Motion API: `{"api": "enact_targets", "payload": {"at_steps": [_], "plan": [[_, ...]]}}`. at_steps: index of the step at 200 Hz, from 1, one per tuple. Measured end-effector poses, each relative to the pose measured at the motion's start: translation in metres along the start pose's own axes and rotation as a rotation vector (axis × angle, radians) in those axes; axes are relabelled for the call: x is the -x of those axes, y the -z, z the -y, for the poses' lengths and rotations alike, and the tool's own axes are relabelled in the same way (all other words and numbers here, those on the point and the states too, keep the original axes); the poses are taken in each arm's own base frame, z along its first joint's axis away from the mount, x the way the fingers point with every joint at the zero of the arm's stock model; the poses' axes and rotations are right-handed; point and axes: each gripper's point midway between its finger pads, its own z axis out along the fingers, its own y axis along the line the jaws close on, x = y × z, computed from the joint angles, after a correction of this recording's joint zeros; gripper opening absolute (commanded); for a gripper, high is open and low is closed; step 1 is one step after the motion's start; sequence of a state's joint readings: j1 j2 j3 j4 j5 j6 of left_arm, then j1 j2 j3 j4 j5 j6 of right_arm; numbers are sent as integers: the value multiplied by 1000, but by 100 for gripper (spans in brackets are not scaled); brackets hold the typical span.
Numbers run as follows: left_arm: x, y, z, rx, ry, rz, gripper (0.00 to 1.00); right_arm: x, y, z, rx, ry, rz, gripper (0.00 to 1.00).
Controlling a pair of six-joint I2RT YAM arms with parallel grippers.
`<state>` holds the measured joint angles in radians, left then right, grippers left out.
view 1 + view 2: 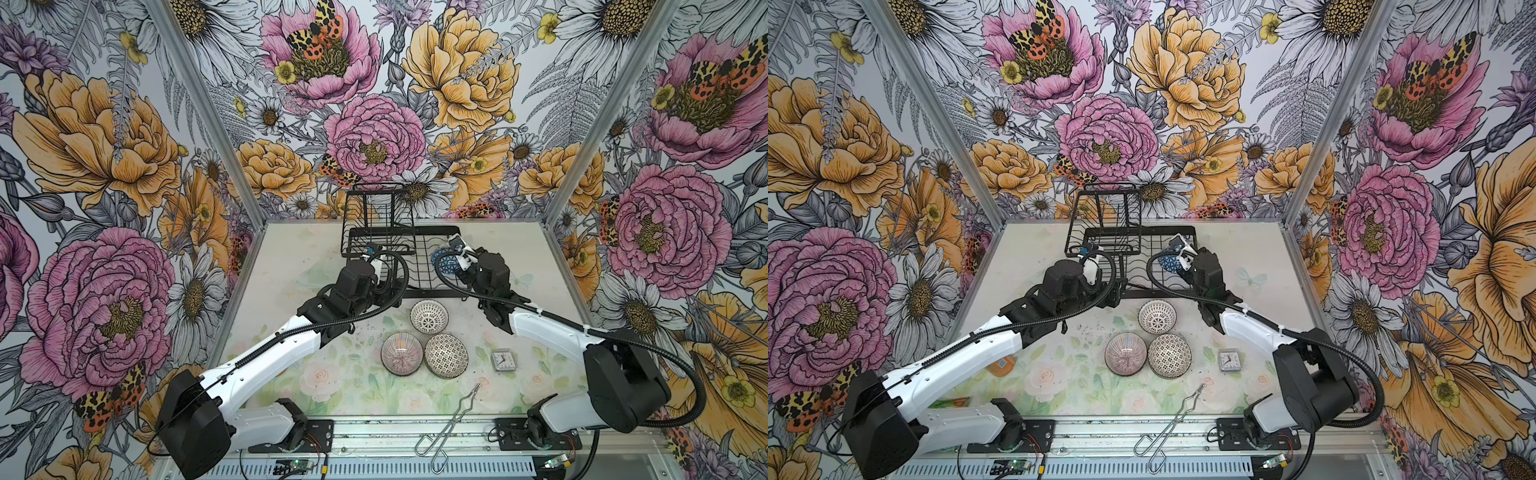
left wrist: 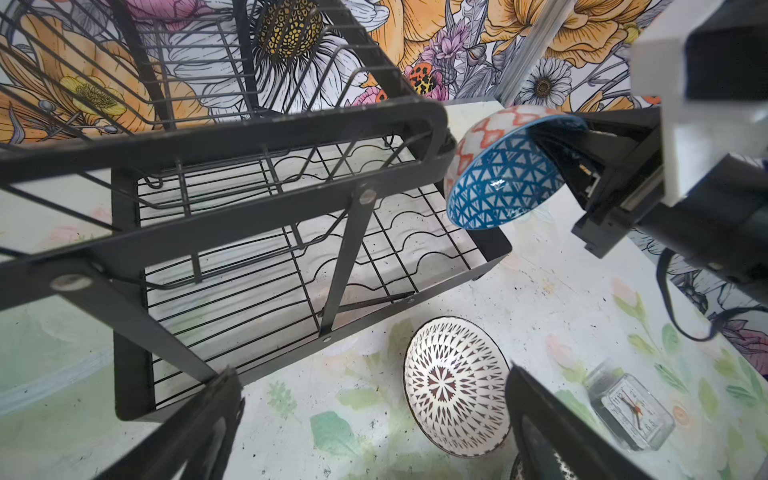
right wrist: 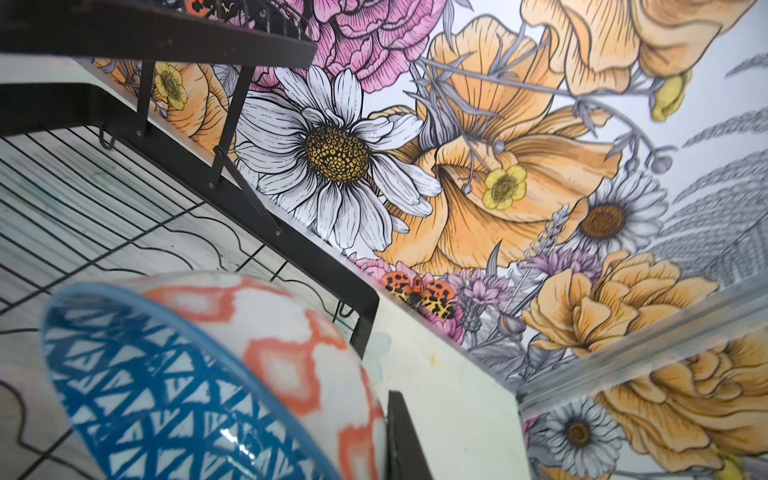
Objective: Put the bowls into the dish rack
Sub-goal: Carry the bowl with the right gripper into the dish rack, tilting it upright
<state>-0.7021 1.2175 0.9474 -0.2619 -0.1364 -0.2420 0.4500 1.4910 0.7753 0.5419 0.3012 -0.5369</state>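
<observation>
Right jaws clamped on blue-triangle bowl [image 2: 498, 187] at dish rack [image 2: 232, 141] edge; left jaws wide, empty.

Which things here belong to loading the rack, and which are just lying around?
Part of the job: dish rack, blue-triangle bowl, dotted bowl, pink-striped bowl, mosaic bowl.
Lying about: clock, tongs, clear glass dish.

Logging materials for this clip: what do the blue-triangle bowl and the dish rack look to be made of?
The blue-triangle bowl is likely glazed ceramic with a glossy finish: a bright highlight sits on its painted inside. The dish rack looks like black-coated metal with a matte finish: thin wires, and flat bars joined by rivets.
</observation>
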Motion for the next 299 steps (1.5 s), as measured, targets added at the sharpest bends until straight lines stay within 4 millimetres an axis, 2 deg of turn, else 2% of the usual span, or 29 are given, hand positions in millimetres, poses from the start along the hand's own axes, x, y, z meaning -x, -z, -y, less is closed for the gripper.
{"api": "enact_targets", "payload": {"at_steps": [63, 121, 192, 299], "plan": [[-6, -2, 0, -12, 2, -15, 99, -12, -38, -21, -70, 331, 82, 0], [-6, -3, -2, -10, 5, -17, 99, 6, -76, -26, -108, 472, 158, 0], [-11, -4, -5, -6, 7, -28, 99, 12, -115, -47, -79, 552, 209, 0], [-11, -4, -4, -9, 6, -30, 99, 10, -155, -73, -41, 575, 245, 0]]}}
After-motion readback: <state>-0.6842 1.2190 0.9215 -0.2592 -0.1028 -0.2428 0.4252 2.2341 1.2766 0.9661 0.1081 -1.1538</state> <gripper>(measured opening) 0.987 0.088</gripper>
